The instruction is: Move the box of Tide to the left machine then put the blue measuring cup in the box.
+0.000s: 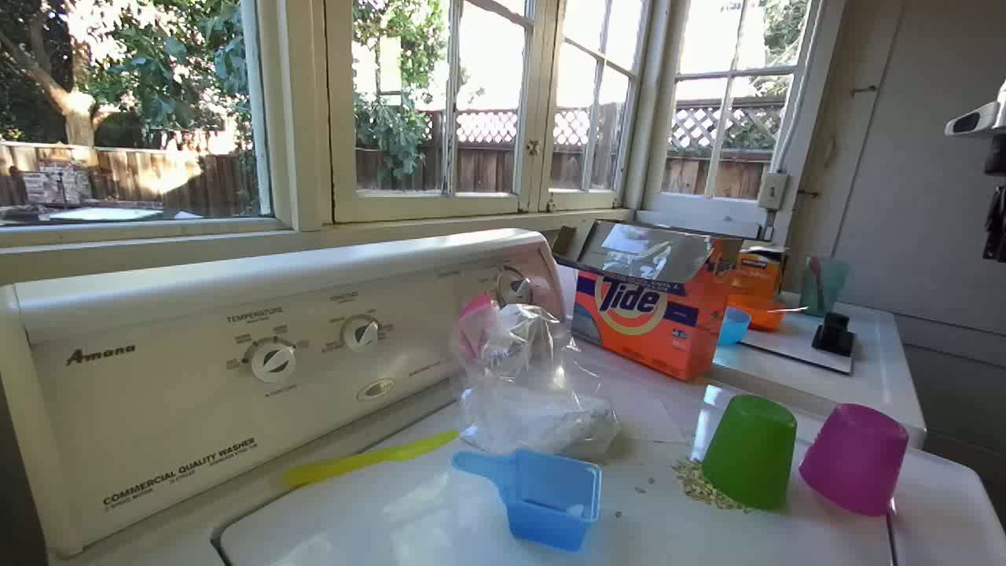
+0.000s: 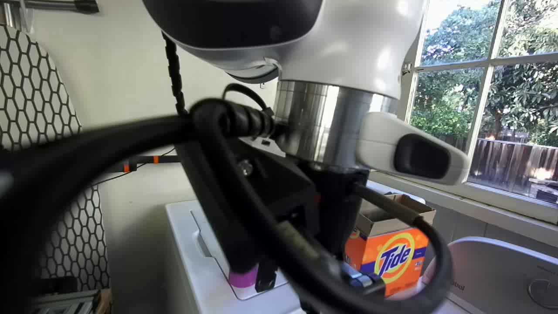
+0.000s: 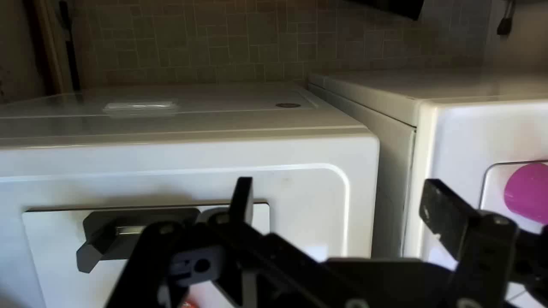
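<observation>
A: Which step is in hand?

B: The first, I'd judge: moving the box of Tide [image 1: 644, 314]. It stands right of centre in an exterior view, near where the Amana washer [image 1: 314, 409] borders the neighbouring white machine [image 1: 884, 389]; I can't tell which of them bears its base

A: Does the gripper [image 3: 340, 203] have hold of anything?

B: No. In the wrist view its jaws stand well apart with nothing between them, and I can't make out the box there; the magenta cup [image 3: 528, 192] shows at the right edge

A: Then what does the next move call for?

B: Turning towards the box, I think, and taking one cardboard wall, since the whole carton looks too wide to span. Then a level shift leftwards in that exterior frame, onto the washer, without dragging the plastic bag [image 1: 534, 385] along

A: And the blue measuring cup [image 1: 550, 507]?

B: It sits at lower centre on the washer lid [image 1: 393, 515], the worktop here, handle to the upper left. I'd leave it until the box is settled
</observation>
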Controlling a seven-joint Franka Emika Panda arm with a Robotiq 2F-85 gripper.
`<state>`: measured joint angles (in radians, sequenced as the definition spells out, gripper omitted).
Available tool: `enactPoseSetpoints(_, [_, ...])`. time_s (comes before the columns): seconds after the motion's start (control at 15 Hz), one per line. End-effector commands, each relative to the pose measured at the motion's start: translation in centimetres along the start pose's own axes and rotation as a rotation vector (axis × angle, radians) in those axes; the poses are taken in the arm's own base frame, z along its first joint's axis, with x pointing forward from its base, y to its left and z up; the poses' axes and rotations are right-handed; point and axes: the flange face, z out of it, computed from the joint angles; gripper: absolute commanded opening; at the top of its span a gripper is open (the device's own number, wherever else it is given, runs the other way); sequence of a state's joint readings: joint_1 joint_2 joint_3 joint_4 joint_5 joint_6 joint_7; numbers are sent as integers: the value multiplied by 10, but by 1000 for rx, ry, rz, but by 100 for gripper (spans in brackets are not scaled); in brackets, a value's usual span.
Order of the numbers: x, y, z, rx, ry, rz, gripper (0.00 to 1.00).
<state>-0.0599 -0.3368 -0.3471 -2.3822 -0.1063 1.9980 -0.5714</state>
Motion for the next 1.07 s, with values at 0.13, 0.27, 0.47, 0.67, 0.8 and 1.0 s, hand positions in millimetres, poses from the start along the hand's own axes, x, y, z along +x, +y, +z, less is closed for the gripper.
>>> enactPoseSetpoints(0.13, [0,0,0,1,-1,0,100])
enactPoseSetpoints(0.27, [0,0,0,1,-1,0,100])
enactPoseSetpoints(0.47, [0,0,0,1,-1,0,100])
enactPoseSetpoints(0.67, [9,-5,-11,-43,6,-9,100])
enactPoseSetpoints(0.8, [22,-11,-28,-75,29,-22,100])
enactPoseSetpoints(1.0, [45,-23,-56,-90,99,-38,100])
